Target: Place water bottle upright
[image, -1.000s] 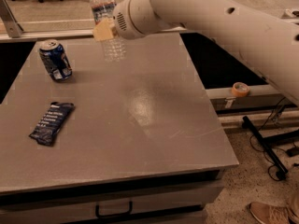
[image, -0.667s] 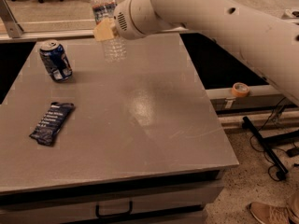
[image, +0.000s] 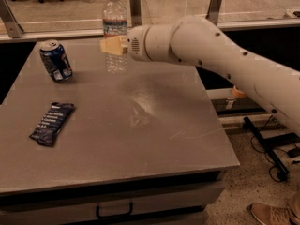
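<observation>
The water bottle (image: 114,18) is clear and ribbed, with a white cap and a dark blue label band edged in red. It is upright over the far middle of the grey table (image: 154,144), its base several centimetres above the surface. My gripper (image: 114,46), with tan fingers (image: 108,46), is at the bottle's middle and shut on it. The white arm reaches in from the right.
A blue soda can (image: 56,61) stands at the far left of the table. A dark snack packet (image: 52,123) lies flat at the left. The table's right edge drops to a floor with cables, a stand foot (image: 267,144) and a shoe (image: 274,214).
My gripper has moved down and slightly right with the water bottle, bringing its base lower toward the table. The can and the packet have not moved.
</observation>
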You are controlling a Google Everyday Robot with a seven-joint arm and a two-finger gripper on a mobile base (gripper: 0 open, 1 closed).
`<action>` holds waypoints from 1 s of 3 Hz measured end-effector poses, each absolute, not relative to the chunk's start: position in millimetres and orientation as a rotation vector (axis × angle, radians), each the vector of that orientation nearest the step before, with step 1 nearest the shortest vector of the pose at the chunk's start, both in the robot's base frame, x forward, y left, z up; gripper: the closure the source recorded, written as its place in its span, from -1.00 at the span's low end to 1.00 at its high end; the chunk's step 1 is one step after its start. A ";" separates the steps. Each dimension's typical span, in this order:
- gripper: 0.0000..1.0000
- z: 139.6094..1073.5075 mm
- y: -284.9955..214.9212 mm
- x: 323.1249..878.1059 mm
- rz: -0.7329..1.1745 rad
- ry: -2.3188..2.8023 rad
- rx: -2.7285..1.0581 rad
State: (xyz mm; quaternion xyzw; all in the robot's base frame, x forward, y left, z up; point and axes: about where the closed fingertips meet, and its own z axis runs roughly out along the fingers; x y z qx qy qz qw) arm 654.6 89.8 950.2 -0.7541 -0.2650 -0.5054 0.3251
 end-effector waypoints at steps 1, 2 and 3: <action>1.00 919.4 53.4 666.4 -1.370 -0.641 -1.887; 1.00 915.8 79.4 636.8 -1.427 -0.841 -1.763; 1.00 925.5 105.4 611.7 -1.495 -1.086 -1.642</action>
